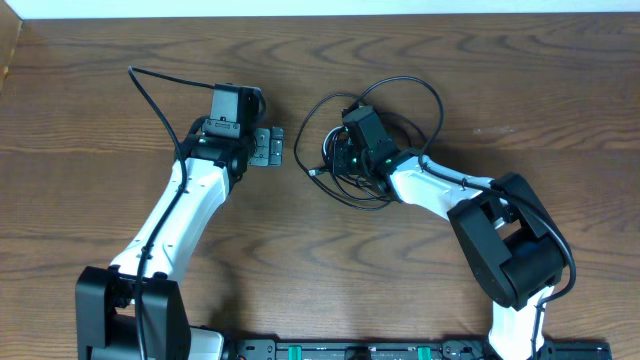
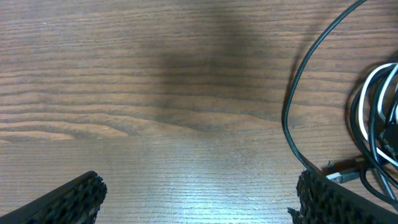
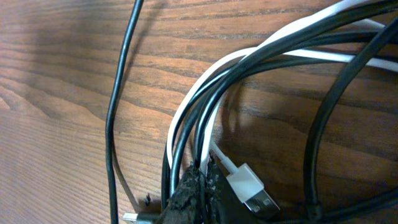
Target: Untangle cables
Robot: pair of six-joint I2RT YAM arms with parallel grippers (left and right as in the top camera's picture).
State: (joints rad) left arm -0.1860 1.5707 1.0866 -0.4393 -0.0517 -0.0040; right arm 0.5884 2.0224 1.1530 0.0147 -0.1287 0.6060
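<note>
A dark brown wooden desk (image 1: 320, 270) with long grain lines filled the view. Beyond the left gripper (image 1: 269, 147), a pale strip (image 1: 320, 8) bordered its far edge. Ahead of that gripper a soft shadow (image 2: 205, 65) dulled the wood

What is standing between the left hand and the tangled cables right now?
Nothing visible. The left hand is open over bare table, and the cables lie just to its right with only wood between. The right hand is shut on a bunch of them.
</note>
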